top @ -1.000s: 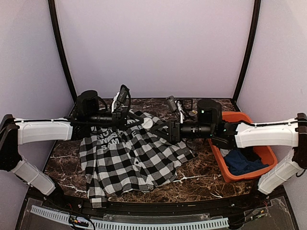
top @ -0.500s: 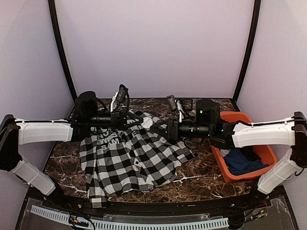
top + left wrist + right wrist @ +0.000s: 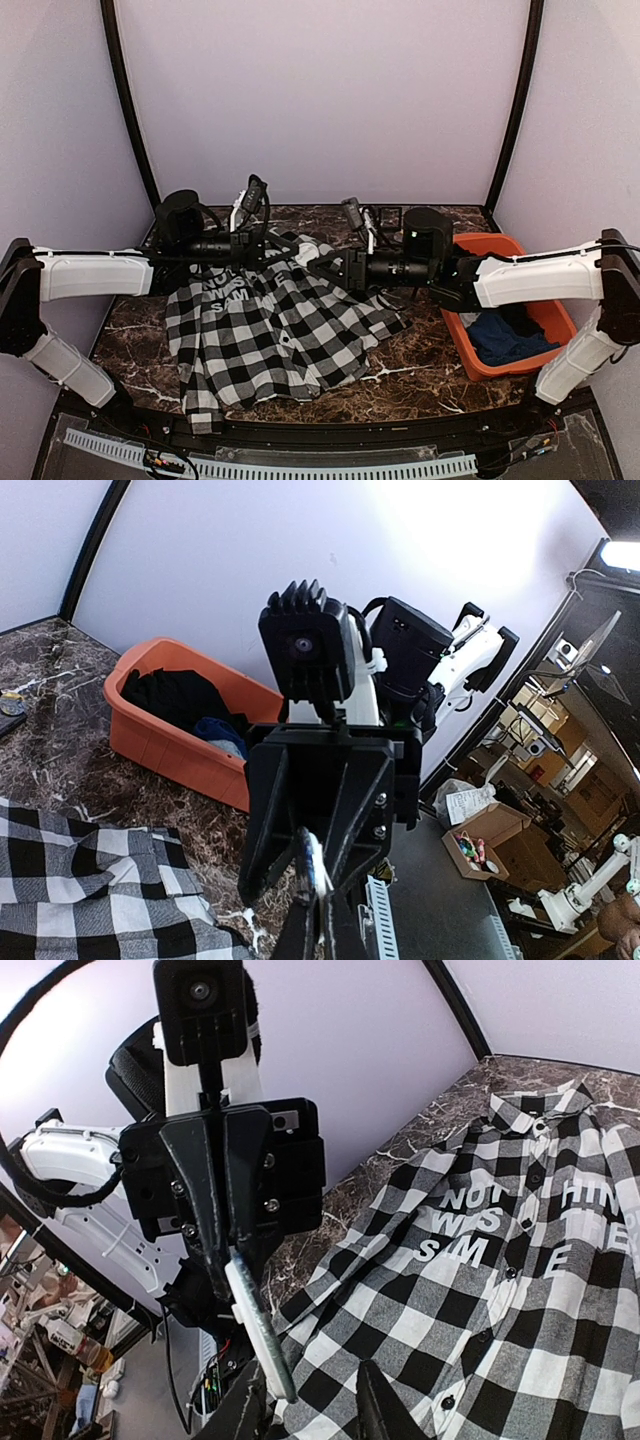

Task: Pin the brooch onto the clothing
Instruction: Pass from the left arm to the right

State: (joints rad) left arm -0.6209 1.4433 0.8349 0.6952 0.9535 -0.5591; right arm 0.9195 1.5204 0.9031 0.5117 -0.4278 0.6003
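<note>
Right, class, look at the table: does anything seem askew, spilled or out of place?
The checked shirt lies rumpled and skewed on the table, its side nearer the orange bin bunched into folds, not flat. A dark blue garment is heaped in that bin. Nothing looks spilled or damaged.

The right arm (image 3: pixel 520 275) shifts a little to the left, and its outer end rises slightly. The right gripper (image 3: pixel 322 263) now hangs closer to the left gripper (image 3: pixel 280 247) and its brooch (image 3: pixel 258 1325), so the gap above the shirt (image 3: pixel 280 330) is narrower.
</note>
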